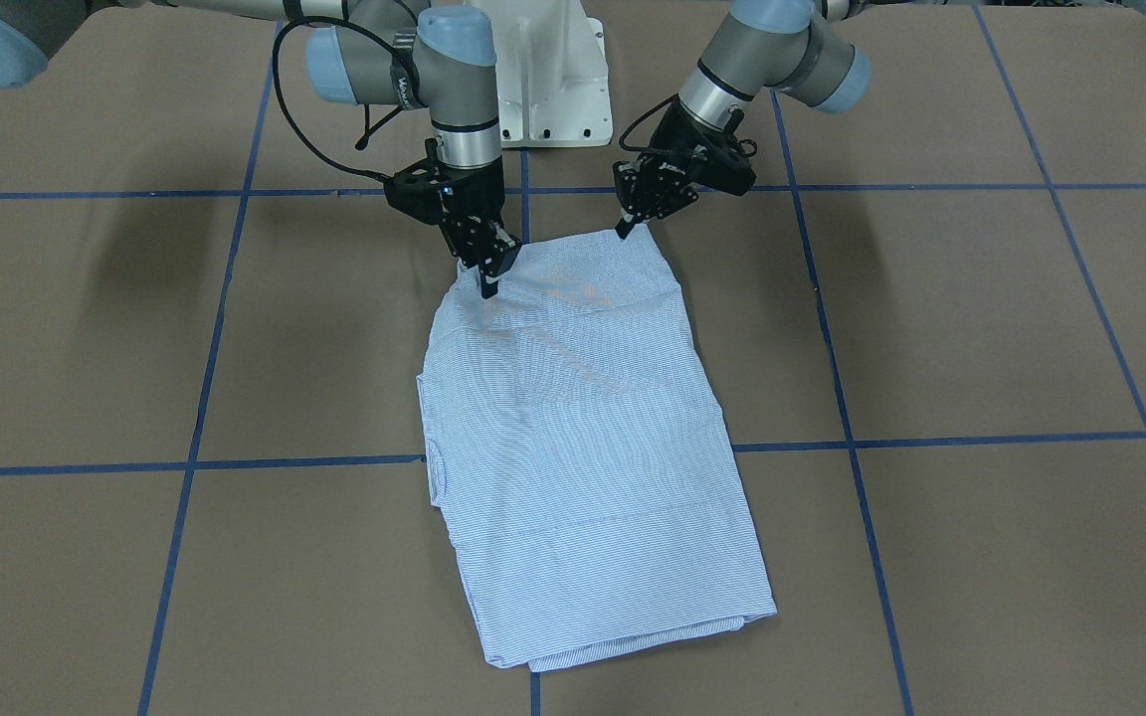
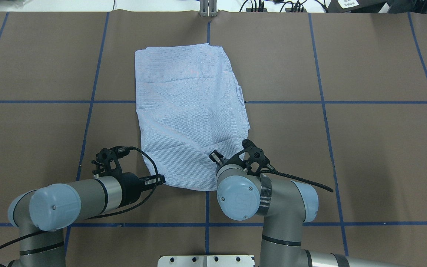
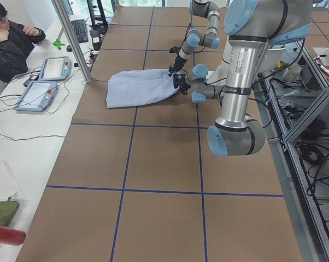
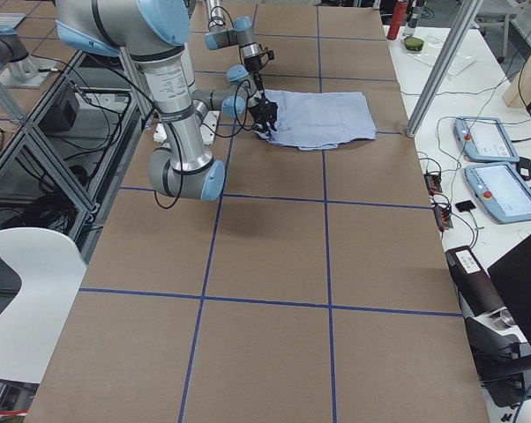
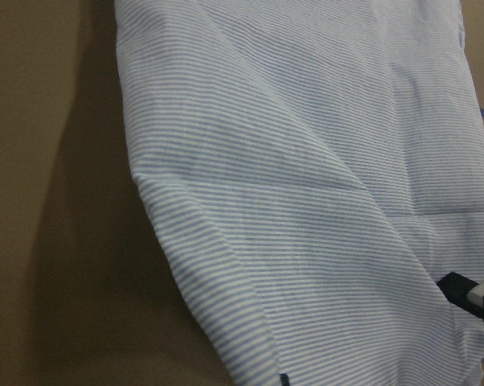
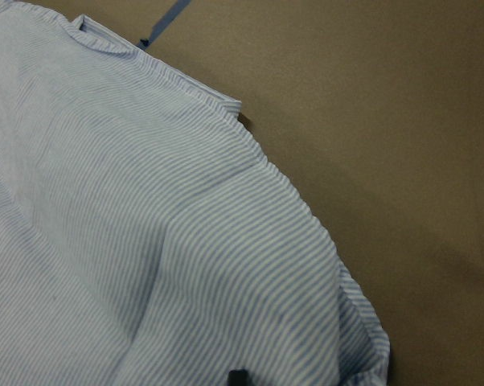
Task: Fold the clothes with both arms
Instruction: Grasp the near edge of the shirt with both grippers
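Both tools are down on the robot-side edge of the cloth: right tool (image 1: pixel 486 278) and left tool (image 1: pixel 625 227), the left shut with a corner of the hem pinched, the right still partly open and closing, as best the front view tells. Under it all is the brown paper-covered bench (image 1: pixel 931 328) with its blue tape grid. Centred on it lies the light-blue white-striped shirt (image 1: pixel 583 447), a long, tidy rectangle with no sleeves showing, so I'd call the side folds done and the end-to-end fold not yet made. Silver-grey right arm (image 1: pixel 454 89) and left arm (image 1: pixel 752 60) lean in from the base. The front view shows both tips on a hem that looks slightly raised. Overhead, the right tool shows just beyond its own wrist, and the left tool (image 2: pixel 158 180) peeks out at the corner. The wrist cameras give striped cloth with its edge against the brown bench.
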Controlling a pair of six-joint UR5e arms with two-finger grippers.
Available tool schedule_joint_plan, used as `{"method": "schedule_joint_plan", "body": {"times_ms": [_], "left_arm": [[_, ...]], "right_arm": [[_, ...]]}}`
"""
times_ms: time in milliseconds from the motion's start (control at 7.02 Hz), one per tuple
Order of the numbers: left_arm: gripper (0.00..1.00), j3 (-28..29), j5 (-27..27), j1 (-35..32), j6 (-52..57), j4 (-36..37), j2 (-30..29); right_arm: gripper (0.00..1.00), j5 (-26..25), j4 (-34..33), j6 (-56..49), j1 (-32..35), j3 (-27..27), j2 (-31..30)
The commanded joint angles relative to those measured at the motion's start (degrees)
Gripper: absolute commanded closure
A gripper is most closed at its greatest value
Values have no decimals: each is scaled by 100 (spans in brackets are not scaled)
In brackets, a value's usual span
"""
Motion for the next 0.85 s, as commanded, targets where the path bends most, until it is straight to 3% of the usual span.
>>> {"method": "schedule_joint_plan", "body": {"times_ms": [0, 142, 427, 570, 712], "left_arm": [[100, -84, 0, 0, 0, 0, -2], [100, -319, -35, 0, 0, 9, 15], [100, -654, -87, 9, -9, 9, 50], [100, -864, -88, 9, -52, 9, 59], [100, -1075, -149, 17, -244, 9, 59]], "right_arm": [[100, -34, 16, 112, -9, -54, 65], [100, -69, 24, 112, 17, 76, 65], [100, -148, -11, 104, 70, 873, -354], [100, -174, -367, 104, -104, 1521, -644], [100, -297, -1215, 121, -454, 2467, -751]]}}
